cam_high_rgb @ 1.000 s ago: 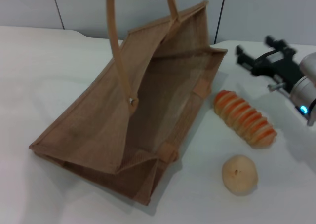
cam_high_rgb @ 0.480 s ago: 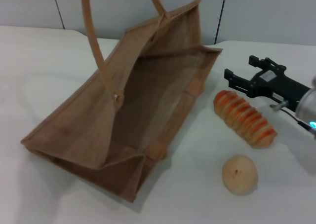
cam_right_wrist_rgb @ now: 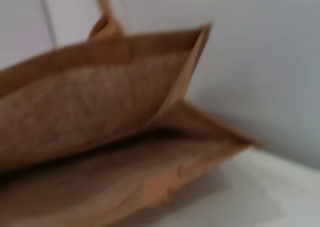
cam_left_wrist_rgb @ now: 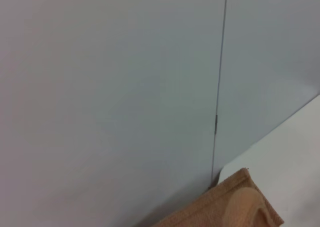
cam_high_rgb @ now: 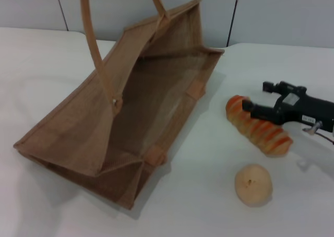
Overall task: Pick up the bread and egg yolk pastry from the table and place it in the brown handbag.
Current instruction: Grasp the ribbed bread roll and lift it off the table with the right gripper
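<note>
White worktop point(cam_high_rgb: 47, 54): my right end effector point(cam_high_rgb: 259, 99) hangs just over the bread point(cam_high_rgb: 258, 126), prongs apart. Pastry point(cam_high_rgb: 253, 184) lies nearby, bag point(cam_high_rgb: 130, 106) gaping alongside. I'm on the bread approach; next I'd descend and straddle the loaf. Left end effector unseen.

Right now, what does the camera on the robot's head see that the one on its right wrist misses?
Only the head view shows the bread, the egg yolk pastry, and the right pincer, open, poised over the bread. Only the right wrist view gives a close look into the bag's open mouth. Both show the brown handbag, tilted with its opening toward the food, on the white table.
</note>
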Motion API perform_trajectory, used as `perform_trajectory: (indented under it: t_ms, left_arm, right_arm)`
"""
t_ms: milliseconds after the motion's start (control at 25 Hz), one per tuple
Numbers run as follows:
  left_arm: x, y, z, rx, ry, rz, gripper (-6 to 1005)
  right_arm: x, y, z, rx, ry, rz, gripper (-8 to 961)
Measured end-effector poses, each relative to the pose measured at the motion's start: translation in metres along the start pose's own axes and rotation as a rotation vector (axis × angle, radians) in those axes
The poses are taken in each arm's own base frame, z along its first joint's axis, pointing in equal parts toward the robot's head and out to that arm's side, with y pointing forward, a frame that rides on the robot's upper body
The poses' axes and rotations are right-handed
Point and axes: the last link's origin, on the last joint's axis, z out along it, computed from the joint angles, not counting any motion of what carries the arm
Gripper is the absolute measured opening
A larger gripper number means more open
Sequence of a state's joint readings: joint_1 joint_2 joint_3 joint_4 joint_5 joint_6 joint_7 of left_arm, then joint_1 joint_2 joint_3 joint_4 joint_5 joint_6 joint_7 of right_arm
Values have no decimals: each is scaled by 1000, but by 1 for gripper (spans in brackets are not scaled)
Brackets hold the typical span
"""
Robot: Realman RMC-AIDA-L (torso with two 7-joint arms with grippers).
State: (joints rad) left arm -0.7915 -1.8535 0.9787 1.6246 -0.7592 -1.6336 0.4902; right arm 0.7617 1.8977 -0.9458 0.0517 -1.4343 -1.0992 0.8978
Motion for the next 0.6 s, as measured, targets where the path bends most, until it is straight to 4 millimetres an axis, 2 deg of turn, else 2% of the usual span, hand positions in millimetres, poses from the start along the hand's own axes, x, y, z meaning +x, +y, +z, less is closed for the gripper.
perform_trajectory:
  t_ms: [360, 480, 600]
  left_arm:
    - [-1, -3, -1, 20, -8, -5, 120]
    - [-1, -4, -1, 25, -11, -5, 120]
    - [-1, -4, -1, 25, -11, -5, 120]
  right_arm:
    - [-4, -3, -8, -62, 97, -19, 879]
    - [-2, 0, -12, -49, 141, -33, 879]
    - [-10, 3, -19, -8, 183, -88, 879]
